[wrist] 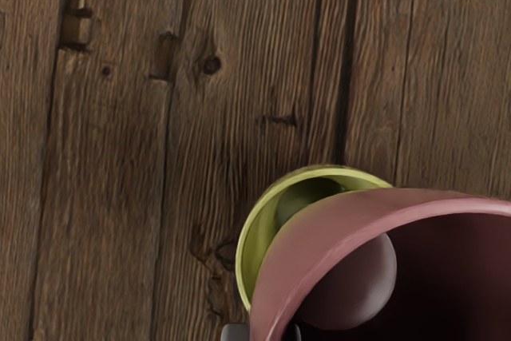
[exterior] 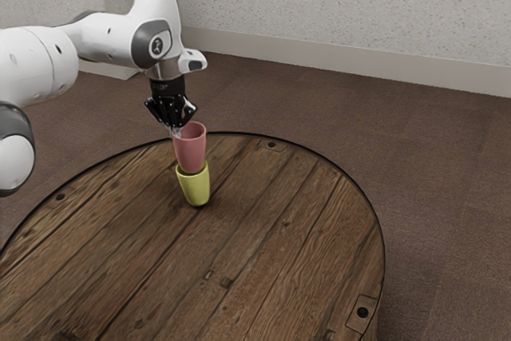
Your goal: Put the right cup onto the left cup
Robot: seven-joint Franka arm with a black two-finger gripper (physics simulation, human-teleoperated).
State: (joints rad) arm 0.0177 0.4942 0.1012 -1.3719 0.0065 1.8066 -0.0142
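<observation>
My gripper [exterior: 177,128] is closed on the rim wall of the pink cup [exterior: 190,148], on the side toward the exterior view's left. The pink cup is upright over the yellow cup [exterior: 195,187], which stands on the table. Its base overlaps the yellow rim in the exterior view; whether they touch I cannot tell. In the wrist view, the fingertips of my gripper [wrist: 265,331] lie on both sides of the pink cup's wall. There the pink cup [wrist: 343,233] covers much of the yellow cup [wrist: 254,253], leaving part of its opening visible.
The round wooden table [exterior: 271,233] has a dark rim and metal fittings near its edge. Brown floor [exterior: 447,173] surrounds it, with a pale wall [exterior: 343,9] behind.
</observation>
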